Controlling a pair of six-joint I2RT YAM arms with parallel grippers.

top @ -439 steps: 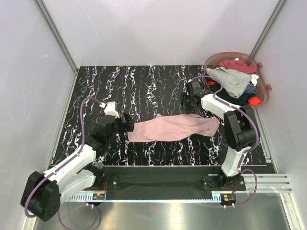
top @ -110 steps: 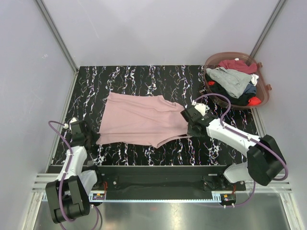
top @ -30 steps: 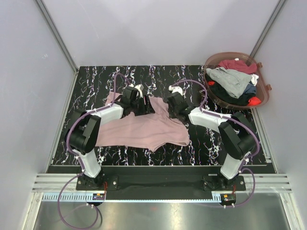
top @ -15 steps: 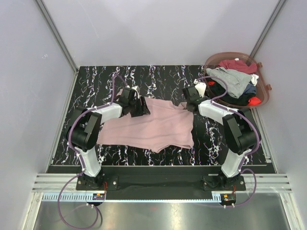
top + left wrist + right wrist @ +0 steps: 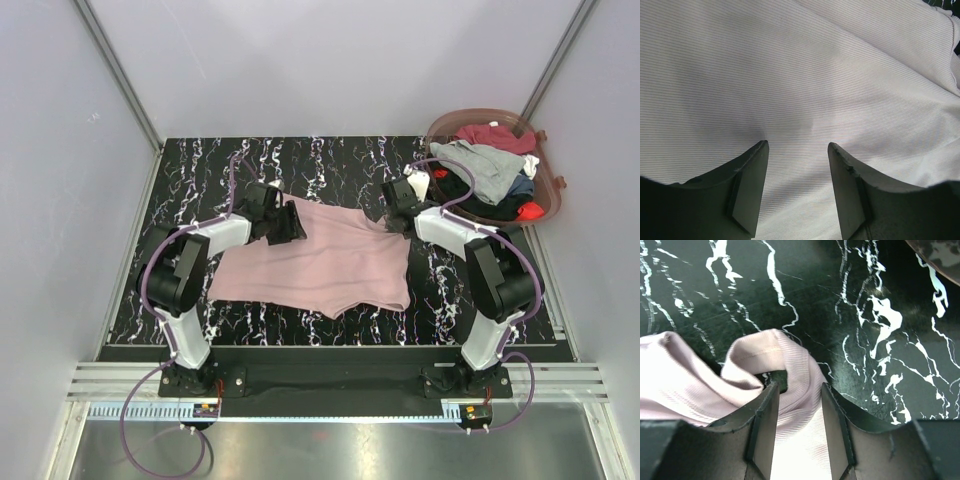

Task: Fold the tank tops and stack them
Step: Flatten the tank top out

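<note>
The dusty pink tank top (image 5: 320,262) lies spread on the black marbled table (image 5: 200,170). My left gripper (image 5: 292,222) is at its far left corner, open, fingers resting on flat pink cloth (image 5: 815,75); its gripper point in the wrist view (image 5: 796,145) is over the cloth. My right gripper (image 5: 392,214) is at the far right corner, open (image 5: 799,386), with a looped pink strap (image 5: 790,357) lying between its fingers. Grey (image 5: 482,166), maroon (image 5: 497,135), black (image 5: 490,205) and red (image 5: 532,210) tops sit in the basket.
The round brownish plastic basket (image 5: 436,128) stands at the far right corner of the table, just beyond my right gripper; its edge shows in the right wrist view (image 5: 940,250). White walls enclose the table on three sides.
Both grippers have moved apart along the top's far edge, the right one toward the basket. The pink top is now spread wider and flatter than a second ago.
</note>
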